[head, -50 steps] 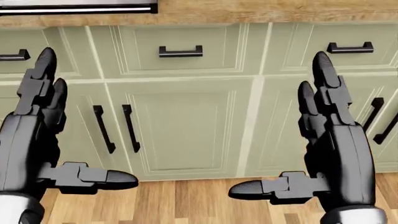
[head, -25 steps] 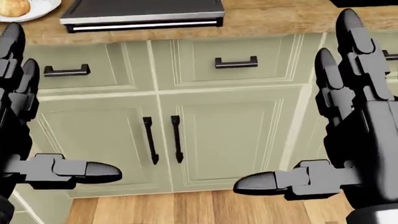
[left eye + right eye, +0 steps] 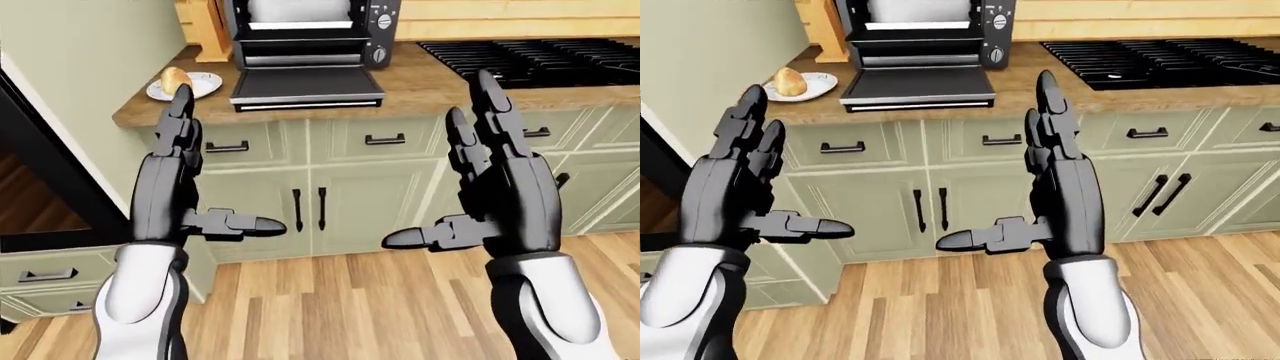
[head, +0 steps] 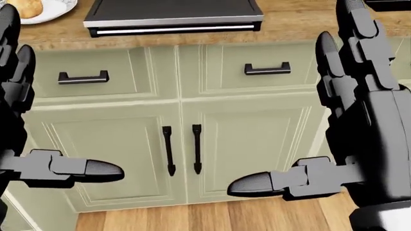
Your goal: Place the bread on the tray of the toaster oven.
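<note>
On the wooden surface [image 3: 1040, 86], the bread [image 3: 789, 81] lies well above my left hand [image 3: 735, 187]; both hands raised, fingers released, right hand [image 3: 1060, 187] too.

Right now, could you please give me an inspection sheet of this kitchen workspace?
Surface: brown wooden countertop, over pale green cabinets.
Job's things: golden bread roll on small white plate; black toaster oven, door folded down, left of black stove grates.
Clutter: nothing seen.
Grippers: left hand and right hand open, empty, raised short of the counter.
Cables: nothing seen.
Surroundings: wood plank floor.
</note>
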